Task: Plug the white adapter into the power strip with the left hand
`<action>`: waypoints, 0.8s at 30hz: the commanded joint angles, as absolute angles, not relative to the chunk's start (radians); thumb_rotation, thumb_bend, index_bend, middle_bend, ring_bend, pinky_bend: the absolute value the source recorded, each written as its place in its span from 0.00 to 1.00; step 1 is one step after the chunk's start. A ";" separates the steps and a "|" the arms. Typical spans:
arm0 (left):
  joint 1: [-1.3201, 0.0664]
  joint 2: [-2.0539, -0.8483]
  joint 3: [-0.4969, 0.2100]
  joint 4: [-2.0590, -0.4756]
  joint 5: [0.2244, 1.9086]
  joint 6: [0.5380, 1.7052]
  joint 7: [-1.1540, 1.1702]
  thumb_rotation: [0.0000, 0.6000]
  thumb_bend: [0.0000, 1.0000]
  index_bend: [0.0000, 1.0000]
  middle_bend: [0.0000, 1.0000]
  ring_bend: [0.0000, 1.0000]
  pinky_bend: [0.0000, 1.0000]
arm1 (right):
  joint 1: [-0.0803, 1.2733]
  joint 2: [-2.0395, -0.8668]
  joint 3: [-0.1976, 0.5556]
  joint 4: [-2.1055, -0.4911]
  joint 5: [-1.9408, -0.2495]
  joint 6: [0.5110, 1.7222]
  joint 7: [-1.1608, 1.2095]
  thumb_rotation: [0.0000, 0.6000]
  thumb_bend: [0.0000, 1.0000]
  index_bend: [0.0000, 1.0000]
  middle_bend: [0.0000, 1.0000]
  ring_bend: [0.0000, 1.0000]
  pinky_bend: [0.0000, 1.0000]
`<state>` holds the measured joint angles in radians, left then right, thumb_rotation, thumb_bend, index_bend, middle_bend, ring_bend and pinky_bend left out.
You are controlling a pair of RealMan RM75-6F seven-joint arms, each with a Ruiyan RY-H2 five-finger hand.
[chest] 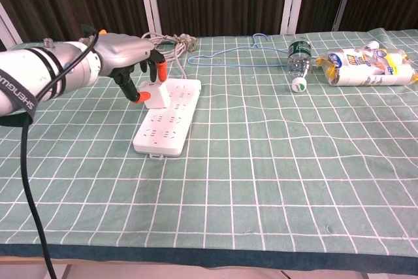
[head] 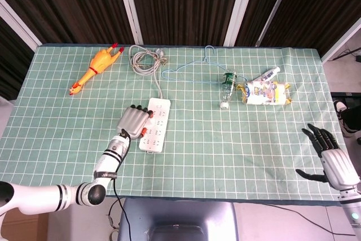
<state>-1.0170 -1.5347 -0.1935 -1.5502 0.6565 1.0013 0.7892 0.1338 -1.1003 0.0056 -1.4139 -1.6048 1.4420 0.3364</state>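
The white power strip (chest: 168,117) lies lengthwise at the table's centre-left, its cable running to the far edge. The white adapter (chest: 155,95) stands upright on the strip's far left part. My left hand (chest: 128,59) is at the adapter, its orange-tipped fingers (chest: 159,70) on either side of it and closing around it. In the head view the left hand (head: 133,121) lies beside the power strip (head: 157,131) and covers the adapter. My right hand (head: 329,155) hangs open, fingers apart, over the table's near right corner.
A yellow rubber chicken (head: 95,68) and a coiled grey cable (head: 145,58) lie at the far left. A blue wire hanger (head: 197,71), a green-labelled bottle (head: 227,86) and a snack packet (head: 265,92) lie at the far right.
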 commanded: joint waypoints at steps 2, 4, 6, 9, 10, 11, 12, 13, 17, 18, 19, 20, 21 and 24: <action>-1.023 -1.553 -0.190 -1.529 0.649 1.006 0.785 1.00 0.37 0.33 0.30 0.24 0.30 | 0.132 -1.100 0.004 -1.413 -1.602 1.442 0.337 1.00 0.00 0.00 0.05 0.00 0.11; -1.025 -1.555 -0.190 -1.525 0.647 1.007 0.784 1.00 0.37 0.33 0.29 0.23 0.30 | 0.132 -1.100 0.004 -1.412 -1.601 1.441 0.337 1.00 0.00 0.00 0.05 0.00 0.11; -1.028 -1.557 -0.188 -1.523 0.644 1.008 0.787 1.00 0.37 0.34 0.29 0.23 0.30 | 0.131 -1.101 0.003 -1.410 -1.601 1.442 0.338 1.00 0.00 0.00 0.05 0.00 0.11; -1.034 -1.558 -0.183 -1.524 0.631 1.007 0.800 1.00 0.37 0.35 0.30 0.23 0.29 | 0.130 -1.102 0.003 -1.408 -1.600 1.443 0.340 1.00 0.00 0.00 0.05 0.00 0.11; -1.036 -1.559 -0.181 -1.524 0.627 1.006 0.804 1.00 0.37 0.35 0.30 0.23 0.29 | 0.130 -1.103 0.003 -1.407 -1.599 1.443 0.340 1.00 0.00 0.00 0.05 0.00 0.11; -1.039 -1.560 -0.177 -1.526 0.622 1.004 0.811 1.00 0.37 0.36 0.30 0.23 0.29 | 0.129 -1.103 0.003 -1.406 -1.599 1.444 0.340 1.00 0.00 0.00 0.05 0.00 0.11; -1.040 -1.561 -0.174 -1.527 0.619 1.004 0.815 1.00 0.37 0.36 0.31 0.24 0.29 | 0.129 -1.103 0.003 -1.406 -1.599 1.445 0.341 1.00 0.00 0.00 0.05 0.00 0.11; -1.042 -1.562 -0.171 -1.528 0.615 1.004 0.819 1.00 0.37 0.37 0.31 0.24 0.29 | 0.128 -1.103 0.003 -1.405 -1.599 1.446 0.342 1.00 0.00 0.00 0.05 0.00 0.11; -1.049 -1.575 -0.163 -1.523 0.606 1.004 0.831 1.00 0.37 0.37 0.32 0.24 0.29 | 0.126 -1.103 0.002 -1.403 -1.598 1.447 0.343 1.00 0.00 0.00 0.05 0.00 0.11; -1.052 -1.577 -0.161 -1.522 0.604 1.003 0.835 1.00 0.37 0.37 0.32 0.24 0.29 | 0.126 -1.103 0.001 -1.403 -1.598 1.448 0.343 1.00 0.00 0.00 0.05 0.00 0.11; -1.054 -1.579 -0.159 -1.522 0.602 1.003 0.838 1.00 0.37 0.38 0.32 0.24 0.29 | 0.126 -1.103 0.002 -1.402 -1.598 1.449 0.343 1.00 0.00 0.00 0.05 0.00 0.11; -1.057 -1.581 -0.158 -1.522 0.599 1.004 0.843 1.00 0.37 0.38 0.32 0.24 0.29 | 0.125 -1.103 0.001 -1.402 -1.598 1.449 0.343 1.00 0.00 0.00 0.05 0.00 0.11; -1.058 -1.582 -0.156 -1.524 0.597 1.005 0.847 1.00 0.37 0.38 0.33 0.25 0.29 | 0.125 -1.103 0.002 -1.402 -1.597 1.449 0.344 1.00 0.00 0.00 0.05 0.00 0.11; -1.063 -1.585 -0.150 -1.526 0.594 1.009 0.858 1.00 0.37 0.38 0.33 0.25 0.29 | 0.125 -1.103 0.001 -1.402 -1.596 1.447 0.343 1.00 0.00 0.00 0.05 0.00 0.11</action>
